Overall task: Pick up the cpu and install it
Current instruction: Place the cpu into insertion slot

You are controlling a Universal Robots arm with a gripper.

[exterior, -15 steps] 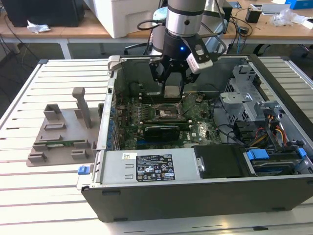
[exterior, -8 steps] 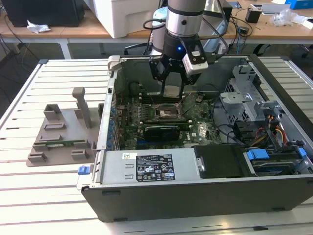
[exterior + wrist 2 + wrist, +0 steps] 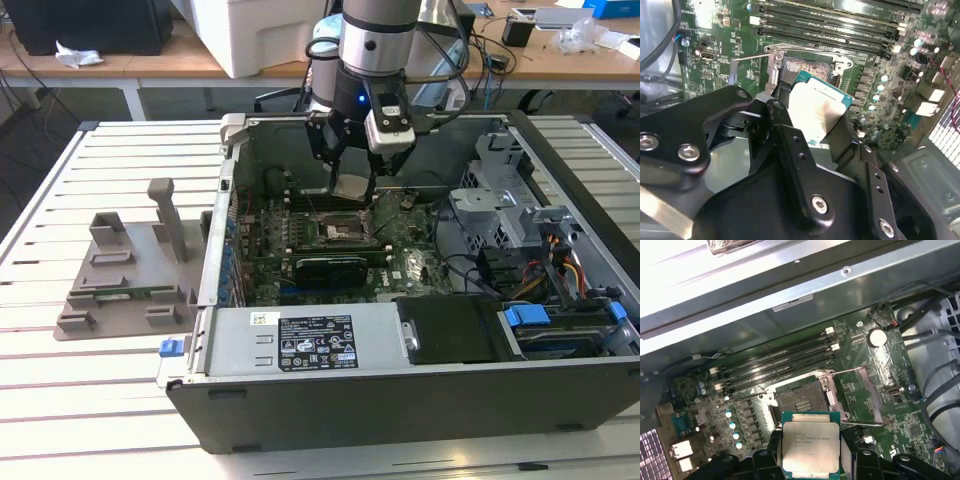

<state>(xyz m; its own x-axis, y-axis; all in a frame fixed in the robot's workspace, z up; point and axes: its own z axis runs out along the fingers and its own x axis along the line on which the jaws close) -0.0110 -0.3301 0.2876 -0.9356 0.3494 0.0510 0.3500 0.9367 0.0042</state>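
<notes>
My gripper (image 3: 352, 180) hangs inside the open computer case (image 3: 400, 400), shut on the cpu (image 3: 353, 187). The cpu is a small square chip with a silver-grey metal top. It is held by two opposite edges a little above the motherboard. In the first wrist view the cpu (image 3: 810, 440) sits between the black fingers (image 3: 771, 452), just short of the open socket (image 3: 797, 402). The second wrist view shows the cpu (image 3: 817, 112) tilted over the same socket (image 3: 805, 67), with the gripper (image 3: 815, 120) closed around it. The socket's frame and lever (image 3: 860, 370) stand raised.
Black memory slots (image 3: 780, 357) run beside the socket. A black card (image 3: 330, 268) lies across the board in front of it. The power supply (image 3: 300, 340) lines the near case wall, and cables and a drive cage (image 3: 520, 230) fill the exterior view's right. A grey fixture (image 3: 125, 270) stands on the table's left.
</notes>
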